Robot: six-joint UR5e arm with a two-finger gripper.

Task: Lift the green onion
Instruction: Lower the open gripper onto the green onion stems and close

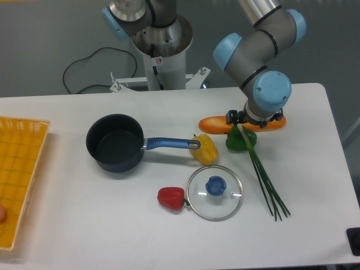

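Note:
The green onion (pixel 264 177) is a bunch of thin dark green stalks. It runs from under my gripper down to the right, and its fanned end lies on the table near the front right. Its pale upper end crosses the green pepper (pixel 235 142). My gripper (pixel 253 120) points down over that upper end, mostly hidden under the blue-capped wrist. Dark finger parts (pixel 232 117) show on both sides of the wrist, wide apart, so it looks open. Whether the fingers touch the onion is hidden.
An orange carrot (pixel 216 125) lies behind the gripper. A yellow pepper (pixel 205 148) sits at the tip of the dark pot's (pixel 114 143) blue handle. A glass lid (pixel 215 192) and a red pepper (pixel 171 197) are in front. A yellow basket (pixel 19 169) stands at the left edge.

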